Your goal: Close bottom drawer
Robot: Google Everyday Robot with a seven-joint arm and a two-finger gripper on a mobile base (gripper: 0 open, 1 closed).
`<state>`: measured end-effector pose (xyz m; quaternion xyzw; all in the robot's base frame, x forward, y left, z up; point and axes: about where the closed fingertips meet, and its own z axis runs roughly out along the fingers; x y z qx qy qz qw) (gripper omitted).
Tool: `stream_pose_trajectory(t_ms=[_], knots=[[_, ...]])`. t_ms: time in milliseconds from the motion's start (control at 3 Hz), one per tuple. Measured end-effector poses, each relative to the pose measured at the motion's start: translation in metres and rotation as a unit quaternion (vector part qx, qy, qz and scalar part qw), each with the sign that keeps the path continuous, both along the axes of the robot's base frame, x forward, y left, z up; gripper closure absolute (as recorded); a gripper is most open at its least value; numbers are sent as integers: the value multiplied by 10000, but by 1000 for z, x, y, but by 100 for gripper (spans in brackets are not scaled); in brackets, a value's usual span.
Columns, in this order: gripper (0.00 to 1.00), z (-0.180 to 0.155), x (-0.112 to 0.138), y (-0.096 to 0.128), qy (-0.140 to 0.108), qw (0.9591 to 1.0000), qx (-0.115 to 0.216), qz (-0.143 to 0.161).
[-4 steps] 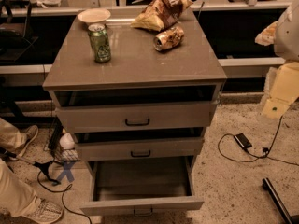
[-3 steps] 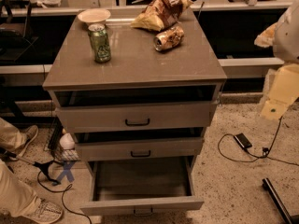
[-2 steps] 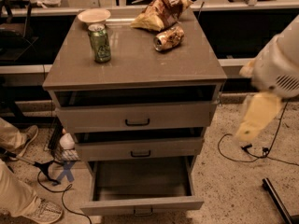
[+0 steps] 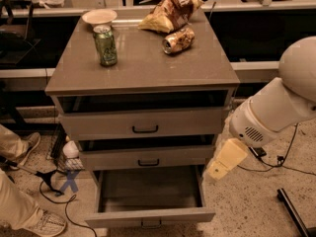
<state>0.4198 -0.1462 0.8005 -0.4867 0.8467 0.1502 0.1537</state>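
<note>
Our gripper (image 4: 224, 160) hangs at 3 o'clock of the cabinet (image 4: 148, 73); whether it is open or closed we cannot tell. The bottom drawer (image 4: 148, 215) stands pulled far out, its front at 7 o'clock from the gripper, running 9 to 3.

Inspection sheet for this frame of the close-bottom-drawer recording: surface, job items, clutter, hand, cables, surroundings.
Surface: cabinet top, carrying the clutter.
Job's things: bottom drawer pulled far out, inside looks empty.
Clutter: upright green can, tipped can, chip bag, bowl.
Hand: right of the cabinet, level with the middle drawer.
Cables: black cable on the floor at right.
Surroundings: person's shoe on the floor at left.
</note>
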Motion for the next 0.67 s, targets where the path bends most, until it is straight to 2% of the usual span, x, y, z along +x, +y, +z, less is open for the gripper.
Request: stream_pose_trajectory(t_ms=[333, 667], knots=[[0, 0, 0, -1, -5, 10000, -9, -1], [0, -19, 2, 0, 138, 9998, -73, -106]])
